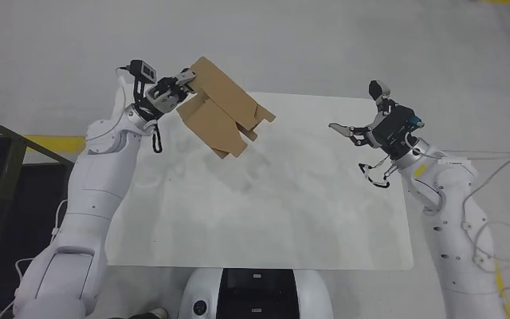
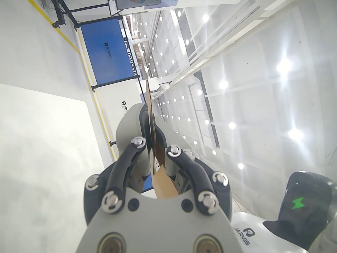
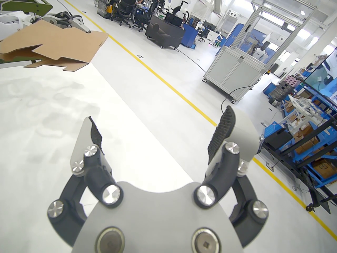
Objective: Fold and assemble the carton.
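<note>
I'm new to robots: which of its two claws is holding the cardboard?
The left gripper: it is shut on the carton. The right gripper stands open, holding nothing.

obstacle: carton (image 1: 223, 108) over table (image 1: 263, 215) far-left corner | gap: wide, carton to right pincer (image 1: 355, 106)

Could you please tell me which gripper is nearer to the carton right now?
Left. The left gripper has its jaws shut on the carton at one edge; the right gripper, jaws open, sits across the table, well apart from it.
</note>
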Robot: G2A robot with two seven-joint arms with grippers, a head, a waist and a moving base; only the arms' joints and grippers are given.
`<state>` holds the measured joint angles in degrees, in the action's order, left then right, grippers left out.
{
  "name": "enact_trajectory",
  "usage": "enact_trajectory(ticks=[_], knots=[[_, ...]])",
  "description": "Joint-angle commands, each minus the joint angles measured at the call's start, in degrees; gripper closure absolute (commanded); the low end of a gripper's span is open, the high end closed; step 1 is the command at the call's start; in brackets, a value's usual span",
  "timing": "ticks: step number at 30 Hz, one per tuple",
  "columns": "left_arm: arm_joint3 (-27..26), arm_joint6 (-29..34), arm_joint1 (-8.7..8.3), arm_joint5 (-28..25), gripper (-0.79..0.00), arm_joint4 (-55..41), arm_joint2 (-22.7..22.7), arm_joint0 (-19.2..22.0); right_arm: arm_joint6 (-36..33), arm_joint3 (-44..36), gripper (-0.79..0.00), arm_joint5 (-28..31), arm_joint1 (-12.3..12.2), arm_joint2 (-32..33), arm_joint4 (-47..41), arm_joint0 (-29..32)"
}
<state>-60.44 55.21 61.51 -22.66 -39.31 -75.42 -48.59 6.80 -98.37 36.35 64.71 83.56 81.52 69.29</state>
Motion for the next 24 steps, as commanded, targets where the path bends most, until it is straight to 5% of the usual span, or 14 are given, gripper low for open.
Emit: enact_trajectory(ticks=[1,5,9,13,24], knots=[[1.66,4.10,0.10,1.20,0.000,-1.22,0.44,1.22,-2.51,-0.83,-0.785,-0.28,-0.05,-0.30,0.16,0.16],[6.69,10.72,0.69,0.98,0.000,-2.05,2.43,4.93,-8.41,-2.09,-0.785,0.04,0.11,-1.37,-5.21,0.82],[11.88,16.28,1.76,-1.23,0.000,-4.28,4.63,8.64,-17.92,-2.52,-0.785,-2.27,0.69,-2.79,-23.54,2.71],[15.98,21.01,2.86,-3.95,0.000,-6.33,6.43,11.90,-29.68,-5.32,-0.785,-10.56,1.14,-4.37,-42.96,4.63],[23.06,18.74,5.12,-7.67,0.000,-5.58,9.72,17.24,-41.39,-9.12,-0.785,-24.67,2.04,-9.43,-71.16,7.96]])
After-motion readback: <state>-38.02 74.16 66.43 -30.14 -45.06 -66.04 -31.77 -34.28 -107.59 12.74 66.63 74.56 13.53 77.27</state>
